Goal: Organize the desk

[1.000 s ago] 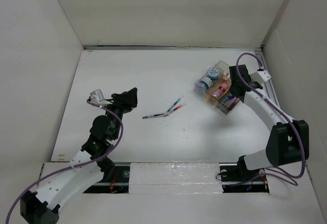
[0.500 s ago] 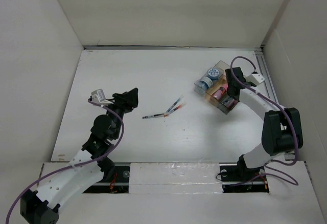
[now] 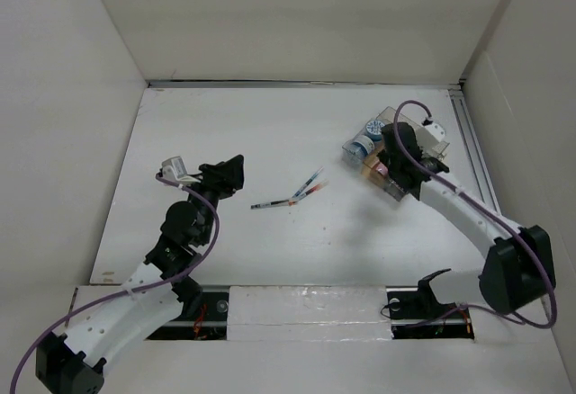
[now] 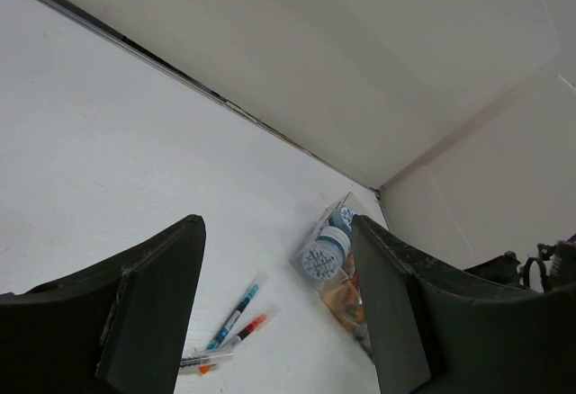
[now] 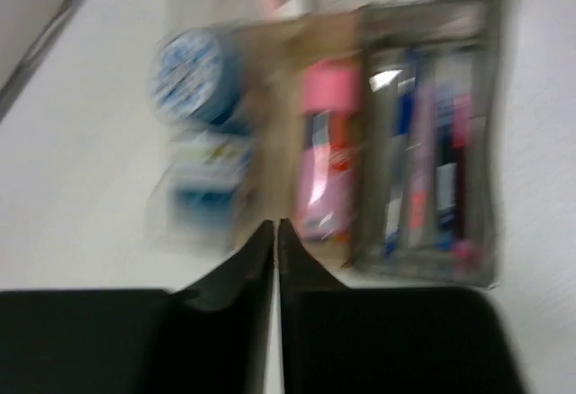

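**Left claw spread wide, right claw pinched together at the box**

The large flat matte white counter (image 3: 234, 124) fills the floor of the white-walled enclosure, with a metal rail (image 3: 472, 151) along its right edge. The left claw (image 4: 274, 225) hangs over the left half of the counter with its jaws spread wide and nothing between them. To its right, well apart from it, three slim pens (image 3: 292, 194) lie loose in a small cluster on the bare surface; one has a blue barrel and one a red.

The right claw (image 5: 275, 232) sits above the small clear plastic compartment box (image 5: 493, 133) near the rail, its jaws pressed together and holding nothing. The right wrist view is blurred, but the box shows two blue-topped round rolls (image 5: 193, 75) in its left part, a pink object (image 5: 324, 151) in the middle compartment and several pens (image 5: 432, 169) side by side in the right one
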Action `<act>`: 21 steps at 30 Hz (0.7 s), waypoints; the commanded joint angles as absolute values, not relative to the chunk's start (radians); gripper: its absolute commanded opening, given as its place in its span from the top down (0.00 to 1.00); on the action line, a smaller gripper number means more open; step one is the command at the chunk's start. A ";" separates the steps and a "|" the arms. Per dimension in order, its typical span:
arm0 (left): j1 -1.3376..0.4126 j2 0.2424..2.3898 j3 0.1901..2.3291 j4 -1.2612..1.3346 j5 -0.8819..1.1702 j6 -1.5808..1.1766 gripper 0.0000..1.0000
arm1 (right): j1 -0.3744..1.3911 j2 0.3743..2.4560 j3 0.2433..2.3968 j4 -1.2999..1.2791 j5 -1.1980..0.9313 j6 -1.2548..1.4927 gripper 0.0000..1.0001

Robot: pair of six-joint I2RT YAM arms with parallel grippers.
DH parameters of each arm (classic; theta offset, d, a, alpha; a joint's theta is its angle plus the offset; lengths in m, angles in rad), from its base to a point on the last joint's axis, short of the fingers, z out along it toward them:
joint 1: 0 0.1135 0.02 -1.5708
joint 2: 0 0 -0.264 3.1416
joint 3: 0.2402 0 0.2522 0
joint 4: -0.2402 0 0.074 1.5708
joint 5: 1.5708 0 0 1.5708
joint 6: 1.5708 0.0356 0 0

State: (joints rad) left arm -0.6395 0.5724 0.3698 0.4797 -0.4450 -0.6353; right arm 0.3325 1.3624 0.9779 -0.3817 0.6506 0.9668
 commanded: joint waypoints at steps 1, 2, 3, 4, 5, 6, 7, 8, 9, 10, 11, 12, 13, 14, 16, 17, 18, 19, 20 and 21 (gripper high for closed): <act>-0.641 0.552 0.376 0.515 -0.460 -0.627 0.38 | 0.493 1.296 0.925 -0.183 0.432 0.927 1.00; -0.641 0.548 0.374 0.514 -0.466 -0.626 0.38 | 0.535 1.313 0.923 -0.167 0.407 0.931 1.00; -0.641 0.545 0.373 0.508 -0.474 -0.627 0.38 | 0.575 1.369 0.931 -0.155 0.385 0.931 1.00; -0.641 0.540 0.373 0.506 -0.483 -0.629 0.38 | 0.615 1.405 0.963 -0.141 0.336 0.919 1.00; -0.641 0.537 0.367 0.506 -0.483 -0.632 0.39 | 0.694 1.448 0.989 -0.140 0.315 0.866 1.00; -0.641 0.526 0.365 0.509 -0.486 -0.632 0.39 | 0.736 1.491 1.017 -0.140 0.305 0.835 0.99; -0.641 0.520 0.359 0.512 -0.500 -0.635 0.39 | 0.776 1.576 1.050 -0.153 0.336 0.806 0.91; -0.641 0.509 0.353 0.512 -0.509 -0.638 0.39 | 0.845 1.615 1.113 -0.155 0.345 0.720 0.84; -0.641 0.502 0.351 0.503 -0.517 -0.640 0.39 | 0.874 1.650 1.138 -0.153 0.348 0.680 0.78; -0.641 0.491 0.351 0.494 -0.540 -0.644 0.39 | 0.897 1.705 1.161 -0.137 0.363 0.642 0.64; -0.641 0.474 0.345 0.492 -0.548 -0.649 0.39 | 0.914 1.726 1.190 -0.126 0.367 0.573 0.58; -0.641 0.462 0.339 0.494 -0.551 -0.650 0.39 | 0.923 1.741 1.203 -0.112 0.347 0.536 0.54; -0.641 0.451 0.333 0.500 -0.567 -0.650 0.39 | 0.923 1.752 1.215 -0.092 0.301 0.505 0.43; -0.641 0.431 0.316 0.511 -0.583 -0.653 0.39 | 0.923 1.762 1.229 -0.059 0.248 0.427 0.32; -0.641 0.426 0.314 0.502 -0.597 -0.653 0.39 | 0.904 1.766 1.233 -0.043 0.145 0.395 0.24; -0.641 0.422 0.318 0.499 -0.597 -0.653 0.39 | 0.890 1.785 1.244 -0.048 0.097 0.352 0.21; -0.641 0.420 0.318 0.497 -0.600 -0.655 0.39 | 0.875 1.801 1.276 -0.057 0.048 0.325 0.19; -0.641 0.419 0.316 0.499 -0.603 -0.655 0.39 | 0.850 1.819 1.296 -0.090 -0.057 0.307 0.19; -0.641 0.422 0.314 0.502 -0.606 -0.653 0.39 | 0.850 1.841 1.319 -0.110 -0.089 0.299 0.18; -0.641 0.425 0.313 0.502 -0.614 -0.649 0.39 | 0.836 1.879 1.344 -0.129 -0.115 0.287 0.18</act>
